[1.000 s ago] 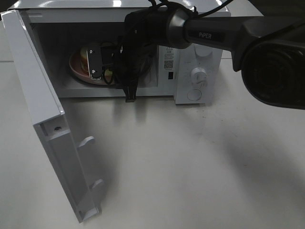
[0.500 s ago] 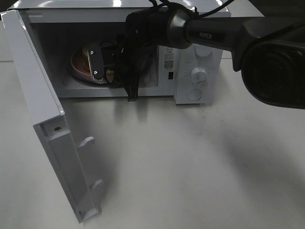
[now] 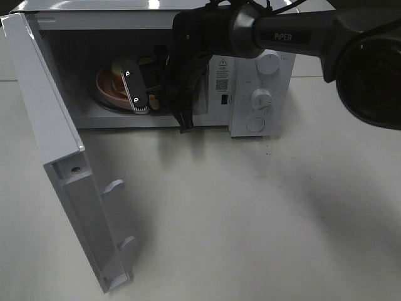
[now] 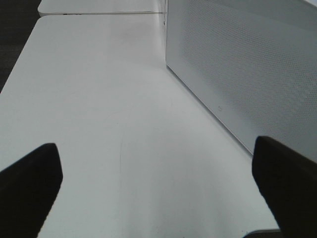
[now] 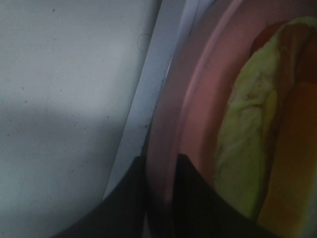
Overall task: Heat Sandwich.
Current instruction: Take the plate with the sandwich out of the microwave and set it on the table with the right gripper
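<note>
The sandwich (image 3: 116,70) lies on a round pink plate (image 3: 105,93) inside the open microwave (image 3: 260,94). The right wrist view shows its yellow-green filling and tan crust (image 5: 257,144) close up. My right gripper (image 3: 127,94) reaches into the cavity. Its dark fingers (image 5: 198,203) are shut on the plate's near rim (image 5: 163,163), one on each side. My left gripper (image 4: 158,193) shows only in the left wrist view. It is open and empty above the white table, beside a perforated white panel (image 4: 247,74).
The microwave door (image 3: 50,138) swings out to the left over the table, with its latches (image 3: 114,185) facing inward. The control panel with its knobs (image 3: 260,99) is at the right of the cavity. The right arm (image 3: 294,37) crosses above it.
My right gripper has shifted slightly to the right inside the cavity, and the plate and sandwich moved with it. The left gripper has stayed still.
</note>
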`<action>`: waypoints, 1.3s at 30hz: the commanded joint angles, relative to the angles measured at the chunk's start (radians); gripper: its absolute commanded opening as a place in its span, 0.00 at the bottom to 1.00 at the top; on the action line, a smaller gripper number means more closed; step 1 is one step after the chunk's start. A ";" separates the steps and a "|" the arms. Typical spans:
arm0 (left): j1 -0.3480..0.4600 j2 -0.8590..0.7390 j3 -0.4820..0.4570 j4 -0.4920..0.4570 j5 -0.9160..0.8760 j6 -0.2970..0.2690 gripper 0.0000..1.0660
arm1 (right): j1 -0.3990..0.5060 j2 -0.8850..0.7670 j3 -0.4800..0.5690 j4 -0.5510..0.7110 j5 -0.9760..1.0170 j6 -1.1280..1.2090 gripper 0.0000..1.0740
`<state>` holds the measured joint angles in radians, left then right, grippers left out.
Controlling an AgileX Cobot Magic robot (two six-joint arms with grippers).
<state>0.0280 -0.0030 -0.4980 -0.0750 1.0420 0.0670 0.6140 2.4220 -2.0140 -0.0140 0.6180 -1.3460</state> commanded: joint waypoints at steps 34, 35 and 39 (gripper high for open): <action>0.002 -0.030 0.002 -0.009 -0.005 -0.006 0.97 | -0.006 -0.356 0.503 0.132 -0.175 -0.443 0.00; 0.002 -0.030 0.002 -0.009 -0.005 -0.006 0.97 | -0.006 -0.382 0.534 0.132 -0.186 -0.458 0.00; 0.002 -0.030 0.002 -0.009 -0.005 -0.006 0.97 | -0.006 -0.422 0.594 0.132 -0.201 -0.472 0.00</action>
<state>0.0280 -0.0030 -0.4980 -0.0750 1.0420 0.0670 0.6110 2.0320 -1.4380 0.1120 0.4460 -1.8030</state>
